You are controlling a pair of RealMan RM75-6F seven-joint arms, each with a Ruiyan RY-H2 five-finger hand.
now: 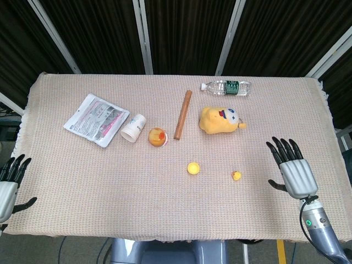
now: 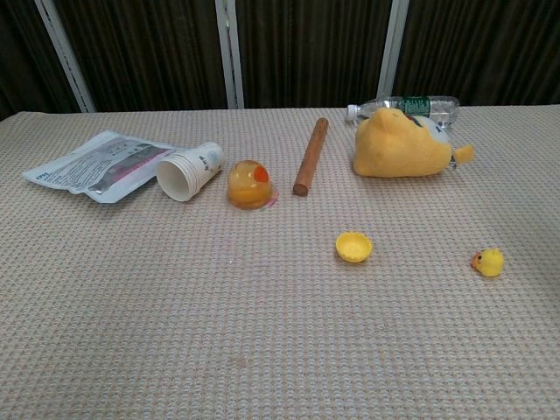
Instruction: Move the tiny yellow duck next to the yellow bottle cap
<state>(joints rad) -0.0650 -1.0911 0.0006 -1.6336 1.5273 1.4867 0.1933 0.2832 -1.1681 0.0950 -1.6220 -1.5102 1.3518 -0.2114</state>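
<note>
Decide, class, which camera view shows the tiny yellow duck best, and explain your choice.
The chest view: there the tiny yellow duck appears larger and from the side, its orange beak end visible, lying apart from the yellow bottle cap. The head view shows it only as a small yellow blob from above.

Both the right hand [image 1: 294,170] and left hand [image 1: 8,184] are silver-grey (black fingers throughout).
</note>
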